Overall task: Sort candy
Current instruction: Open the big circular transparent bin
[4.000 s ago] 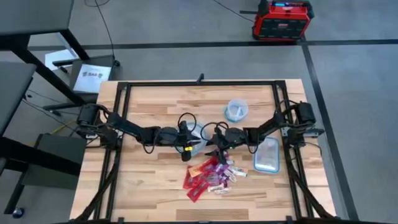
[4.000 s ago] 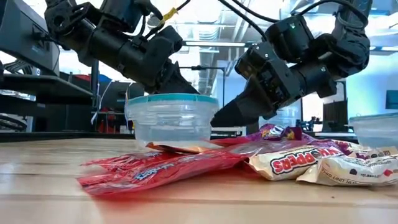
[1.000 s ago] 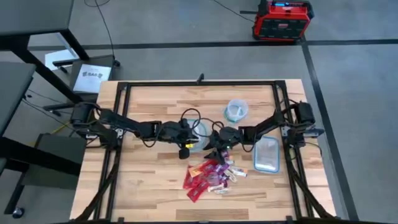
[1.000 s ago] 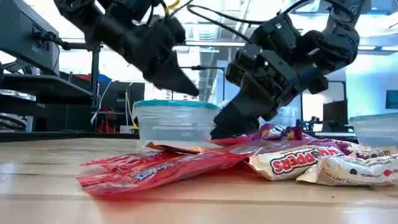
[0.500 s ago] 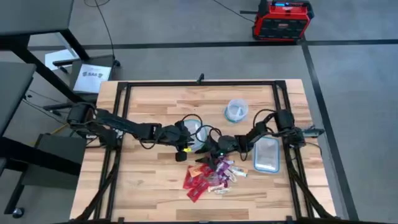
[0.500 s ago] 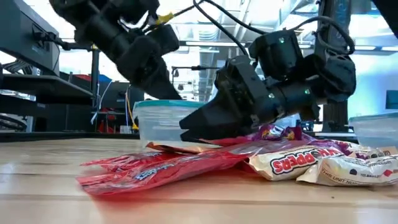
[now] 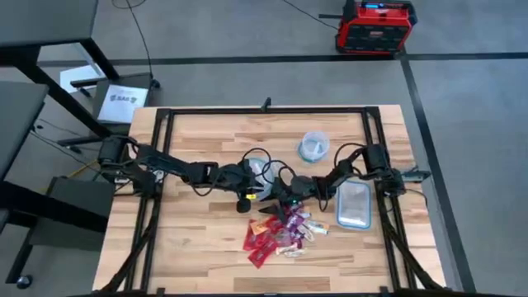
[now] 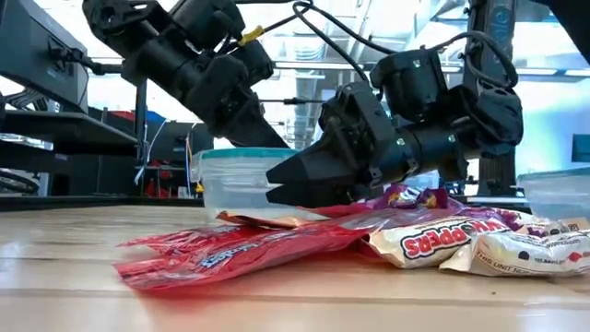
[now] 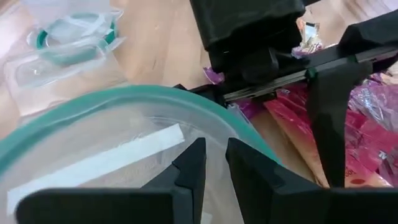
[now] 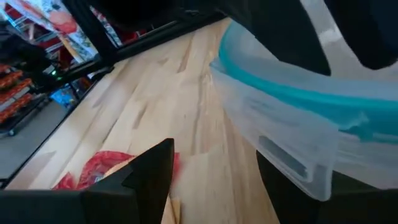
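Your right gripper point(image 8: 275, 192), fingers spread, hovers low beside the bowl point(image 8: 247, 181) over the candy point(image 8: 277, 242) heaped near centre; your left gripper point(image 9: 210, 163), nearly pressed together, hangs over that bowl.

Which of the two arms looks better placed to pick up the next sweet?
Probably the right: its open right gripper hangs low beside the pile of wrapped candy. The left gripper sits above the clear round bluish-rimmed bowl.
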Controlling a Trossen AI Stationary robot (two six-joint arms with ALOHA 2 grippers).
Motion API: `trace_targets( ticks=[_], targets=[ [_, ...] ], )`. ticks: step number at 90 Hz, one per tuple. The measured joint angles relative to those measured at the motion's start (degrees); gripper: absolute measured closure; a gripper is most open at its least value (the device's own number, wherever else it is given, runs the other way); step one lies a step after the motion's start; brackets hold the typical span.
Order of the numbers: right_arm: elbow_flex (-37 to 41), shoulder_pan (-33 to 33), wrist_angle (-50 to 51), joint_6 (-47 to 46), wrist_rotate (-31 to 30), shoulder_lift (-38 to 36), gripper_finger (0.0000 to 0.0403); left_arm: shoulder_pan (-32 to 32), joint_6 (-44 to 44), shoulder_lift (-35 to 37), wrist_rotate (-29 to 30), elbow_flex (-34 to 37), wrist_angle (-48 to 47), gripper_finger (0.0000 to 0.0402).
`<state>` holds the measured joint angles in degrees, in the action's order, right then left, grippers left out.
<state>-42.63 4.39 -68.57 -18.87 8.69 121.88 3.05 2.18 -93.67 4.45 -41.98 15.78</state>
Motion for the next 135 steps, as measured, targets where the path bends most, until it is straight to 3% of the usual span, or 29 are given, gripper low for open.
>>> trace_targets(
  ticks=[26,39,53,63,83,93,106,117,135],
  targets=[
    [-0.30,1.60,-4.82,5.11,6.91,-0.62,0.0188,-2.03,1.87,-0.15,-0.21,0.07,-1.77,0.0345],
    [-0.54,2.45,-8.67,8.43,7.46,-1.22,0.0188,-2.52,1.90,-0.15,-0.16,0.00,-2.44,0.0345],
    [-0.46,2.13,-0.89,7.69,7.81,-3.82,0.0188,-2.56,1.92,0.61,-0.21,0.08,-1.13,0.0345],
    [-0.44,3.43,6.53,13.14,7.21,-9.39,0.0188,-2.32,1.94,1.55,-0.18,-1.00,-2.03,0.0345],
    [-0.35,6.40,31.41,23.39,-3.59,-22.86,0.0188,-1.66,-0.08,5.13,-0.35,-5.76,-6.56,0.0345],
    [-0.35,6.50,38.85,22.04,-5.88,-27.49,0.0188,-1.68,-0.94,8.01,0.30,-8.96,-11.89,0.0345],
    [-0.29,6.38,44.82,10.12,-5.29,-29.97,0.0188,-1.49,-2.55,11.62,5.72,-12.78,-24.08,0.0345],
    [-0.28,5.38,43.05,8.04,-4.90,-30.57,0.0188,-1.03,-3.74,15.78,15.39,-13.35,-30.56,0.0345],
    [-0.26,5.04,36.03,8.64,-6.13,-27.98,0.0188,-4.96,-1.69,18.18,16.57,-12.94,-39.38,0.0345]
  ],
)
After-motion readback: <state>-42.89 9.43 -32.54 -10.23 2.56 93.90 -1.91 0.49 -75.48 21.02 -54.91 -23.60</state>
